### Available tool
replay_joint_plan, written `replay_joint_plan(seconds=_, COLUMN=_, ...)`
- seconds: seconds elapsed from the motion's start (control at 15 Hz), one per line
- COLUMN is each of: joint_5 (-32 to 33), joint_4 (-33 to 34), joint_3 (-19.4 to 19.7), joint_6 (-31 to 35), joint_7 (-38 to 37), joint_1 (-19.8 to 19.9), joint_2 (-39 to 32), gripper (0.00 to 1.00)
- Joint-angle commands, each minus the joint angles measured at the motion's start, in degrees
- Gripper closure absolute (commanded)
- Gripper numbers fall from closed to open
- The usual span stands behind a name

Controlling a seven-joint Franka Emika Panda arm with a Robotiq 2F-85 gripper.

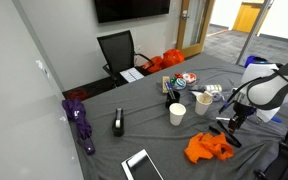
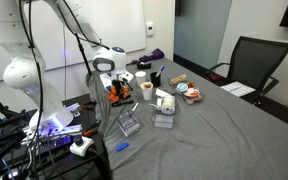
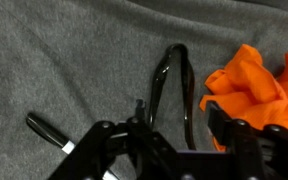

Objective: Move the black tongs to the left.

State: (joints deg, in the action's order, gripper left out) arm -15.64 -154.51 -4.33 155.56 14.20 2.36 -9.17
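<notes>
A gray table [image 1: 144,105] filled an exterior view, with the robot arm [image 1: 269,88] at its right edge. In the wrist view, an orange cloth [image 3: 249,85] lay at right. The claw [image 3: 167,140] stood spread at the bottom, the black tongs [image 3: 157,85] at center between its fingers. A pen [image 3: 44,130] lay lower left.

Viewed twice from outside, once from the wrist.
Looking from high over one bench [image 1: 134,100] edge toward the chair [image 1: 117,50] at the far edge; looking from well back off a corner along the bench, chair far right; sharing arm [image 1: 269,85] and cloth [image 1: 206,148]. Pointing down, very near, at tongs [image 3: 174,85] and cloth.
</notes>
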Motion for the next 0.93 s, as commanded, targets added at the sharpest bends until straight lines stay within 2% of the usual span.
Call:
replay_joint_plan(seconds=0.0, joint_5=0.4, joint_4=-1.1, joint_3=0.9, joint_6=-6.0, joint_7=1.2, joint_1=1.2, joint_2=5.2, gripper=0.04)
replay_joint_plan(seconds=0.27, joint_5=3.2, joint_4=-2.3, joint_3=3.4, joint_6=-6.3, joint_7=-0.2, joint_1=0.6, joint_2=9.5, gripper=0.00)
replay_joint_plan(seconds=0.47, joint_5=7.4, joint_4=-3.2, joint_3=5.2, joint_6=-5.9, joint_7=-0.5, joint_1=0.7, joint_2=12.3, gripper=0.00)
replay_joint_plan(seconds=0.87, joint_5=16.4, joint_4=-3.2, joint_3=9.2, joint_6=-9.7, joint_7=-0.9, joint_1=2.3, joint_2=16.7, gripper=0.00)
